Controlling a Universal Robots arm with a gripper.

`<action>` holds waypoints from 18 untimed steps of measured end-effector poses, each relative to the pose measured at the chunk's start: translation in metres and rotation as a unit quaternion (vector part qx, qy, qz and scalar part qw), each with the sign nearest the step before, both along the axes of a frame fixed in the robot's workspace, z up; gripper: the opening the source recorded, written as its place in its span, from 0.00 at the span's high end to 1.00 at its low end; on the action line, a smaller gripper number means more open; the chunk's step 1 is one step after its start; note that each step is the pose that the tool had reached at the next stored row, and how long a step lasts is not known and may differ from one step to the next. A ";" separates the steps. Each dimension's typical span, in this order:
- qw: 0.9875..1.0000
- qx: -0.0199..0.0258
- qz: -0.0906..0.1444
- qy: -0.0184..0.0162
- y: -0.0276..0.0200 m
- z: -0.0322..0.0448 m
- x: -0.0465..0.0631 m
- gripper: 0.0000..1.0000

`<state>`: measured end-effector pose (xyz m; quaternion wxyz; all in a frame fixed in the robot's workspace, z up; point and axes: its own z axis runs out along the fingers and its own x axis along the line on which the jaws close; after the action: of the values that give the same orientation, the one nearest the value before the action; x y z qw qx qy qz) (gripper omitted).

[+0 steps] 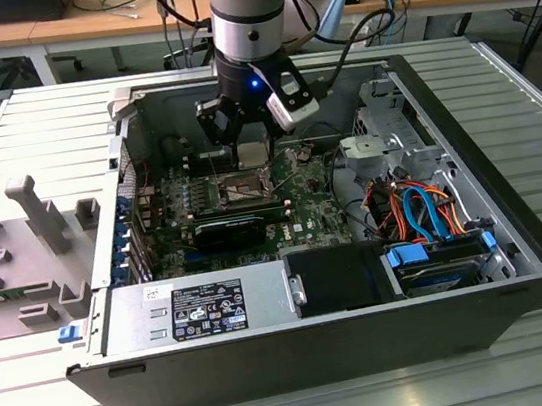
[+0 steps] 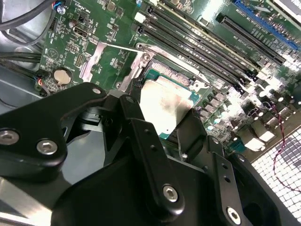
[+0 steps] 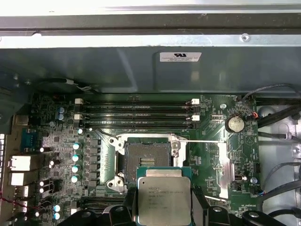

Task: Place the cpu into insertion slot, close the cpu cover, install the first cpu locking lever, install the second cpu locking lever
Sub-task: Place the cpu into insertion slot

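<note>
Holding the cpu point(image 3: 163, 201) by two opposite edges, the gripper point(image 3: 164, 207) hangs inside the open case point(image 1: 486, 294), its black fingers point(image 2: 141, 136) drawn in narrow on the cpu.

Exterior view: the case lies on a slatted metal desk point(image 1: 38, 125). The cpu sits in the gripper above the green board point(image 1: 302, 209), apart from it.

First wrist view: the slot point(image 3: 146, 157) lies bare just past the gripper, with the cpu's edge overlapping its rim. The cover point(image 3: 224, 165) stands swung open at the slot's side, and a thin lever point(image 3: 200, 141) runs between them.

Second wrist view: the cpu's metal top catches the light, and long black memory slots point(image 2: 207, 42) lie beyond the gripper.

Writing: a white label point(image 3: 180, 56) is on the case wall ahead of the gripper. A black printed label point(image 1: 208, 310) is on the grey box point(image 1: 125, 314), well apart from the gripper. The cpu's top carries fine print.
</note>
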<state>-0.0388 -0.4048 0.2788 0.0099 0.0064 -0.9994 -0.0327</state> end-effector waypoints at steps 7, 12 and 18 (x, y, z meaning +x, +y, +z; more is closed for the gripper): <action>0.999 -0.039 0.008 0.000 0.0058 -0.0026 0.000 0.45; 0.999 -0.039 0.010 0.000 0.0117 -0.0058 0.000 0.45; 0.999 -0.039 0.011 0.000 0.0158 -0.0105 -0.002 0.45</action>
<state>-0.0405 -0.3890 0.2683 0.0104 0.0171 -0.9998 0.0061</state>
